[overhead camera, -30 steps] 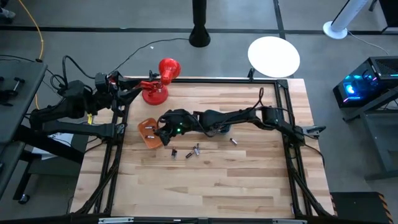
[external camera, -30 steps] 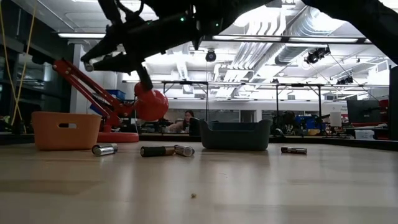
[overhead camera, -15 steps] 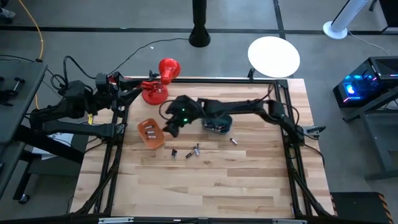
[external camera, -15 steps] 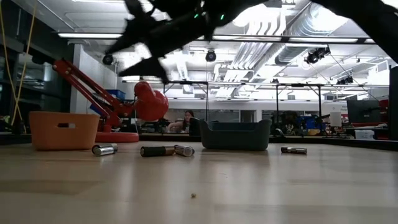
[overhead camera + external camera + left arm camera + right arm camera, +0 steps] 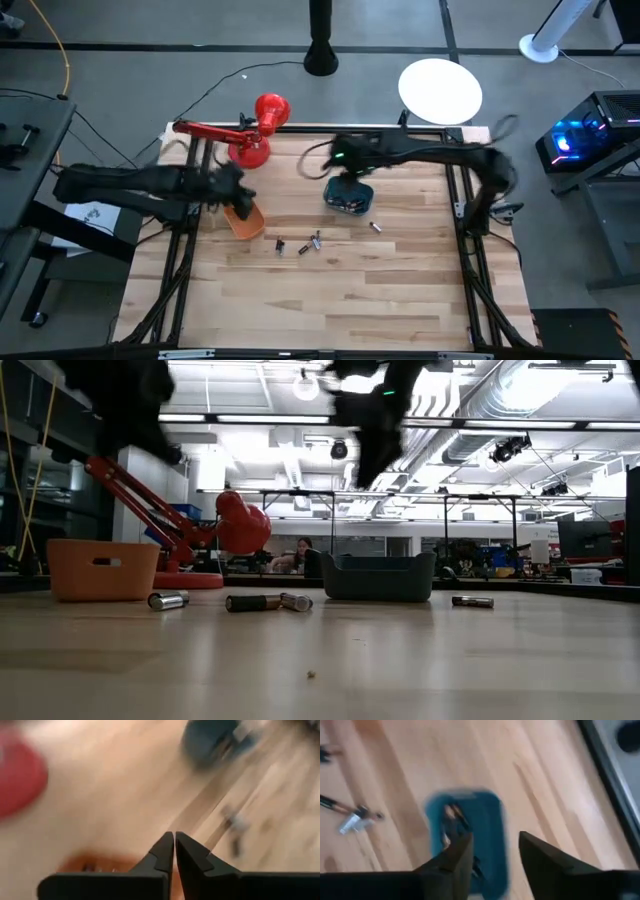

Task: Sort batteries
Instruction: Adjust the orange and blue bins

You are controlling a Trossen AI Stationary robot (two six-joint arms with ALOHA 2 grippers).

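Several small batteries (image 5: 303, 245) lie on the wooden table near its middle, and one (image 5: 376, 227) lies apart to the right; they also show in the low view (image 5: 252, 602). More batteries lie in the teal bin (image 5: 470, 835). My left gripper (image 5: 174, 837) is shut and empty, high over the orange bin (image 5: 248, 220). My right gripper (image 5: 495, 840) is open and empty, above the far side of the teal bin (image 5: 348, 197). Both grippers show blurred in the low view, well above the table.
A red desk lamp (image 5: 250, 140) stands at the table's far left, just behind the orange bin. The black frame rails (image 5: 185, 230) run along the table's left and right edges. Bare wood lies toward the near edge (image 5: 320, 310).
My right gripper has swung from over the orange bin toward the table's far right and now hangs over the teal bin. My left gripper has come down from high over the table's far left to above the orange bin. The batteries on the table have stayed put.
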